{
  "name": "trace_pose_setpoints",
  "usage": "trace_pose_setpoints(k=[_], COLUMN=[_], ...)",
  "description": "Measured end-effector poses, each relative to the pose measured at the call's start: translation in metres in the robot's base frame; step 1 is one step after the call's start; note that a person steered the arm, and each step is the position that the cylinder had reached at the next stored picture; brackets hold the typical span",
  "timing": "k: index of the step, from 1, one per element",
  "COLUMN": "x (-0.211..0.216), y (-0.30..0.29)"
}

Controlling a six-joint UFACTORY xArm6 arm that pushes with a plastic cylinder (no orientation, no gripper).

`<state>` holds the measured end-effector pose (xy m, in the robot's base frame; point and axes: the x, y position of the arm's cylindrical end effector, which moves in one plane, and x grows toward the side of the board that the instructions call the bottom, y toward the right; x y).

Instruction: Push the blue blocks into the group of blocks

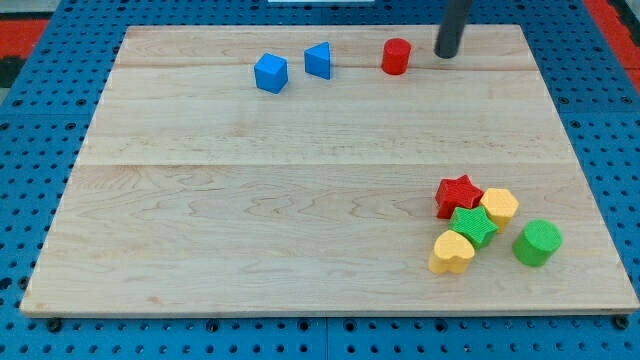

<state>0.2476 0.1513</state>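
Observation:
Two blue blocks lie near the view's top: a blue cube point(270, 73) and, just to its right, a blue wedge-like block point(318, 60). A red cylinder point(396, 56) stands right of them. My tip point(446, 54) is at the top, a little right of the red cylinder and apart from it, well right of both blue blocks. A group of blocks sits at the lower right: a red star point(457, 194), a green star point(474, 225), a yellow hexagon point(499, 206), a yellow heart point(452, 252) and a green cylinder point(537, 242).
The wooden board point(250, 220) rests on a blue perforated table point(30, 180). The group lies close to the board's right and bottom edges. The blue blocks and red cylinder lie close to the top edge.

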Motion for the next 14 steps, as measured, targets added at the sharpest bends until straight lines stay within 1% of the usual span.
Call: trace_pose_setpoints(k=[2,3,4,5,6,8,9,10,11,12,13,14], x=[0.002,0.001,-0.004,-0.004,0.006,0.063,0.077,0.083,0.080,0.044,0.036,0.047], y=[-0.121,-0.150,-0.156,-0.189,-0.214,-0.214,-0.214,-0.216,-0.220,-0.208,-0.245,-0.264])
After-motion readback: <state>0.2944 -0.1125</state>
